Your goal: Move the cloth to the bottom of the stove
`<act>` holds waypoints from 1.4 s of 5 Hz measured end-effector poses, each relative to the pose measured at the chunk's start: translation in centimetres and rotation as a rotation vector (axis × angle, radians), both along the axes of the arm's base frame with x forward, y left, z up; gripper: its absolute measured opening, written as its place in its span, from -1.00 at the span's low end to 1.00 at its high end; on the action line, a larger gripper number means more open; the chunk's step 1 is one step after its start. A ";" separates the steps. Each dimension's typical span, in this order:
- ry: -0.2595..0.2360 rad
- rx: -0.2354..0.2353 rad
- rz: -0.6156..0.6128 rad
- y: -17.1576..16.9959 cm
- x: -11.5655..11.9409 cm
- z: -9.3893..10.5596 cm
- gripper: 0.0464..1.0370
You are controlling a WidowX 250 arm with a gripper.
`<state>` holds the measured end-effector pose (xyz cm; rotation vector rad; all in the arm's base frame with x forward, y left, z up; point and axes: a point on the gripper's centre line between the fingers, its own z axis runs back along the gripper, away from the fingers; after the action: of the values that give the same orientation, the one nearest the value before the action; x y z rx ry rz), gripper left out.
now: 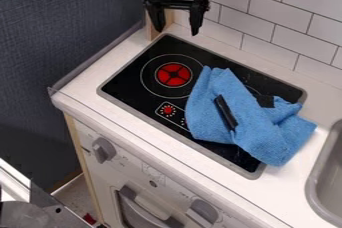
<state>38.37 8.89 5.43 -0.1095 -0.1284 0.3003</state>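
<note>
Gripper (177, 32) at 12 o'clock in the view, pointing down, above the far end of the stove (131, 86). Open, fingers spread well apart, nothing between them. Apart from the cloth (242, 124).

Blue cloth: bunched and folded, toward 4 o'clock from the view's center. Mostly on the black stove top, covering much of its 3 to 5 o'clock side; part hangs past the stove's rim onto the white worktop (80, 89). Narrow dark strip (226, 112) across the cloth's middle, slanting from 11 to 5 o'clock; can't tell what it is.

Red burner mark (174, 74) uncovered, at 11 o'clock on the stove, just beside the cloth. Sink (314, 187) at 4 o'clock in the view, near the cloth. Tiled wall (274, 9) at 1 o'clock. Front panel knobs at 7 o'clock (103, 149) and 6 o'clock.
</note>
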 end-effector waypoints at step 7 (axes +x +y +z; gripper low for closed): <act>0.186 -0.105 -0.021 -11.5 -6.2 -4.2 0.93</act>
<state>32.14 -2.60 1.23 -0.1858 0.0726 0.2947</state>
